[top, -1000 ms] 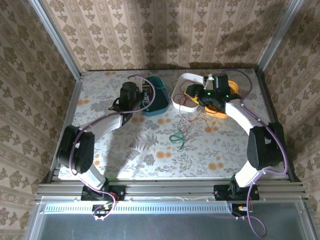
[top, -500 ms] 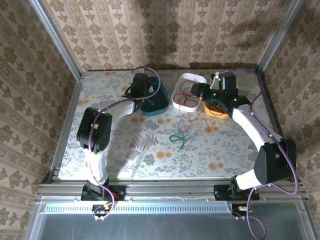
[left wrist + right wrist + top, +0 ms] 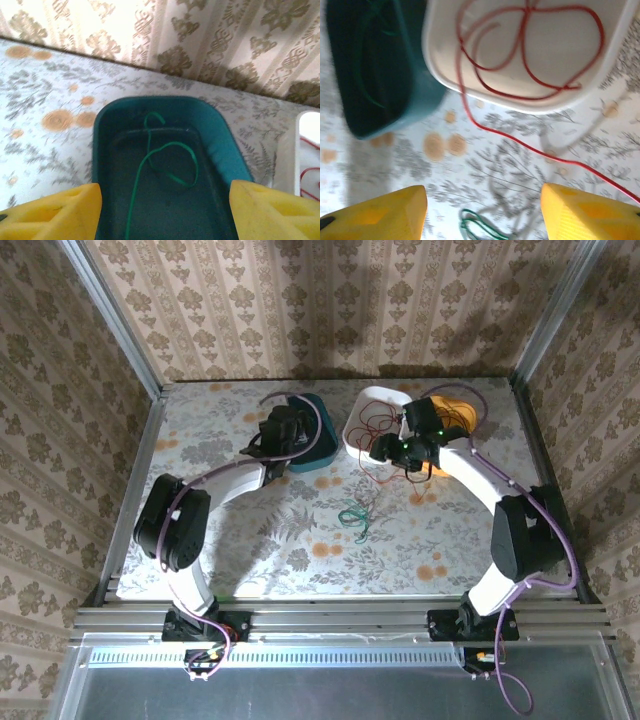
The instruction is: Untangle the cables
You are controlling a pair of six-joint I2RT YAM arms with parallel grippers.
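Near half of surface (image 3: 260, 560): we see it bare, wide passage for either tool. Mid-surface: small green tangle (image 3: 354, 516) in way, with red cable (image 3: 385, 476) trailing over white tray (image 3: 357, 432) rim toward it. Far row crowded: teal bin (image 3: 318, 448), white tray, orange item (image 3: 462, 410) side by side, we find little gap between. Left tool (image 3: 285, 432) over teal bin, fingers spread; green strand (image 3: 165, 165) on bin floor. Right tool (image 3: 392, 450) spread just beside white tray. Papered walls (image 3: 330, 310) close off far end and both sides.
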